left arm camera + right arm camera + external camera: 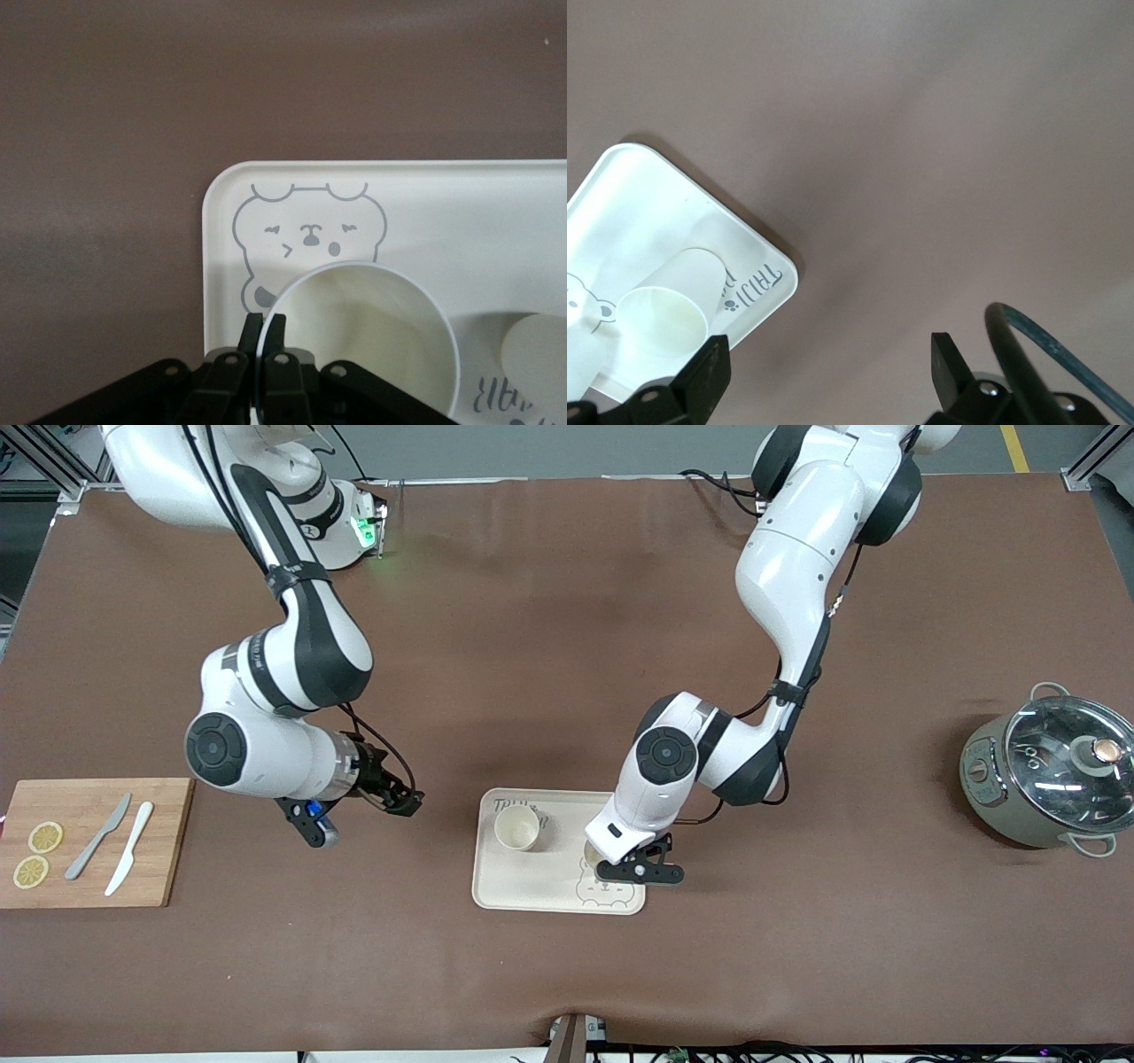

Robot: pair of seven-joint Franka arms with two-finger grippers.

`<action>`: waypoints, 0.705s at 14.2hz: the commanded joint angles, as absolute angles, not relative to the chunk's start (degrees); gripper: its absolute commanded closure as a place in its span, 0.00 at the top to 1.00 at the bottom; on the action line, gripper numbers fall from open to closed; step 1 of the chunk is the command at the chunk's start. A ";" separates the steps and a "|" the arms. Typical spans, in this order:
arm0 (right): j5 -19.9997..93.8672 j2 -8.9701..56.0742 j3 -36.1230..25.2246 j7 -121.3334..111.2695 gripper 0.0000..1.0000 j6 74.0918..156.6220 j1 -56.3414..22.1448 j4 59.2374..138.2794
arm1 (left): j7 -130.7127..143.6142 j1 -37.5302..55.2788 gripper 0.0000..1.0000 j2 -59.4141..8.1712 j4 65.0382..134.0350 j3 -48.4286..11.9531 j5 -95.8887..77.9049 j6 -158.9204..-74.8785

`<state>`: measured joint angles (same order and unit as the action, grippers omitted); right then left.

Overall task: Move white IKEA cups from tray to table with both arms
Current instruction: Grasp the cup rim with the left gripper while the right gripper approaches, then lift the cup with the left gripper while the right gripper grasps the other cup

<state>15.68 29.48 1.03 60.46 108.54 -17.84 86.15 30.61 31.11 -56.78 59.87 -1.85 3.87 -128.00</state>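
- Fingers (251, 341) of your left gripper (631, 865) are pinched tight on the rim of one white cup (372, 341), which is being lifted off the tray (505, 886) by the bear face at its 5 o'clock corner.
- Your second cup (516, 827) sits at the tray's 10 o'clock, untouched.
- Your right gripper (396, 794) waits wide open with nothing in it, over the table (567, 646) at the tray's 9 o'clock.
- You have neither cup on the table yet; both moves are left.
- Count: two cups, one tray, two arms.
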 commanded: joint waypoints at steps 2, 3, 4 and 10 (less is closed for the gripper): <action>15.91 31.55 0.62 67.38 1.00 113.19 -20.65 85.43 | 27.35 28.14 0.00 -44.24 74.14 -1.84 4.22 -127.79; 15.82 31.99 0.62 70.37 1.00 115.29 -21.61 85.43 | 25.85 26.91 0.00 -40.55 78.70 -2.02 4.22 -128.40; 15.82 32.86 0.62 72.75 1.00 117.49 -22.32 85.34 | 24.10 25.68 0.00 -36.69 83.62 -2.11 3.96 -129.97; 12.58 35.41 0.44 78.39 1.00 120.41 -25.92 85.17 | 13.02 10.75 0.00 -19.80 106.32 -10.09 3.34 -136.75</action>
<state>14.77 34.50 0.98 75.77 120.35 -24.59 86.12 16.16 16.01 -26.64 96.42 -6.22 3.86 -133.40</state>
